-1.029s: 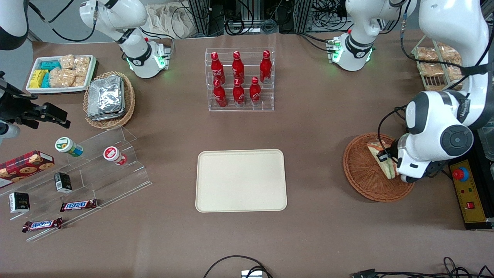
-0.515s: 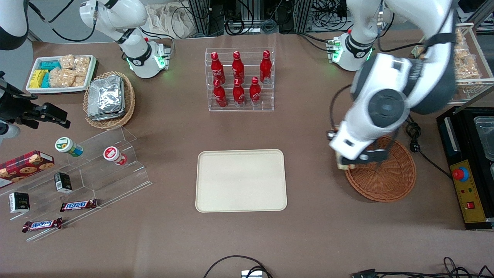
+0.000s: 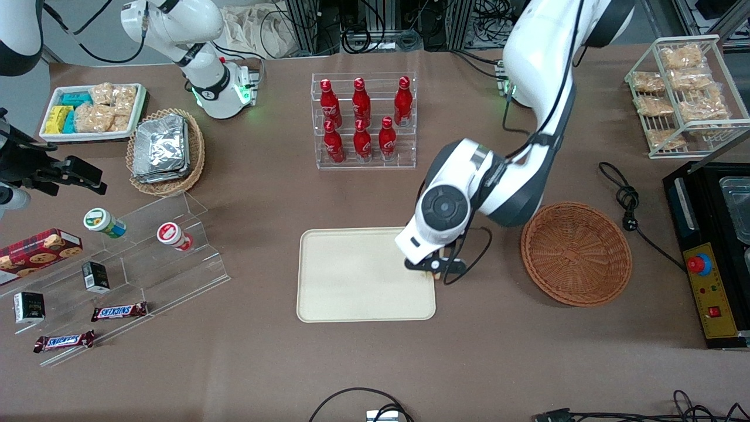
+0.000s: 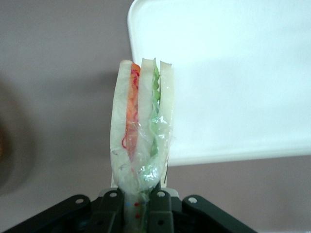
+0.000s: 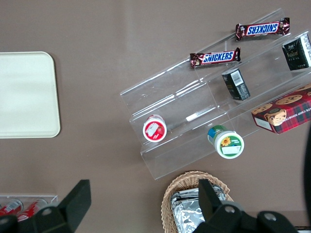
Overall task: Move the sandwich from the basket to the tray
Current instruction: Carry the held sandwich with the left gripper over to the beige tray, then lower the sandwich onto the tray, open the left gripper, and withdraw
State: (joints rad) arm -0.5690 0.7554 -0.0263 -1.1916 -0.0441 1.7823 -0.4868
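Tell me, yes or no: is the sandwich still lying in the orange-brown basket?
No. The basket holds nothing, and the sandwich is clamped in the tool above the tray's edge.

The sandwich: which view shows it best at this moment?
The left wrist view: the sandwich is seen edge-on, its orange and green layers clear, pinched in the hand above the tray edge. In the front view the arm hides nearly all of it. The right wrist view shows none of it.
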